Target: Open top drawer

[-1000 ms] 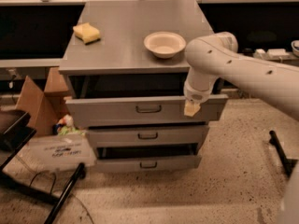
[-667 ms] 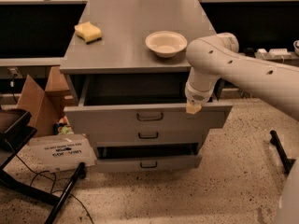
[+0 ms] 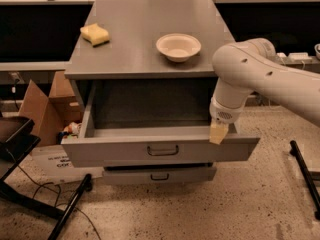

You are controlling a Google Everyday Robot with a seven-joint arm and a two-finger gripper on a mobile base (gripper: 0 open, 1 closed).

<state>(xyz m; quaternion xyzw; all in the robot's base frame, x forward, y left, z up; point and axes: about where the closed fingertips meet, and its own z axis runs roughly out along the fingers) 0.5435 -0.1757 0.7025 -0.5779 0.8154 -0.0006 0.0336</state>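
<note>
The top drawer (image 3: 115, 151) is a wide grey metal drawer pulled far out of the cabinet, showing a deep grey tray that looks empty. A small dark bail handle (image 3: 162, 150) sits mid-front. My gripper (image 3: 218, 133) hangs from the white arm over the drawer's right front corner, its pale fingertip at the top edge of the front panel. A narrower grey drawer (image 3: 159, 175) shows below the open one.
On the grey cabinet top (image 3: 135, 49) lie a yellow sponge (image 3: 95, 34) and a white bowl (image 3: 178, 46). A cardboard box (image 3: 42, 109) with a white printed flap stands left. Black chair legs (image 3: 45, 206) are lower left; a black bar (image 3: 305, 176) is at right.
The top drawer has slid much farther out toward the camera. My gripper has stayed at its right front corner and come along with it.
</note>
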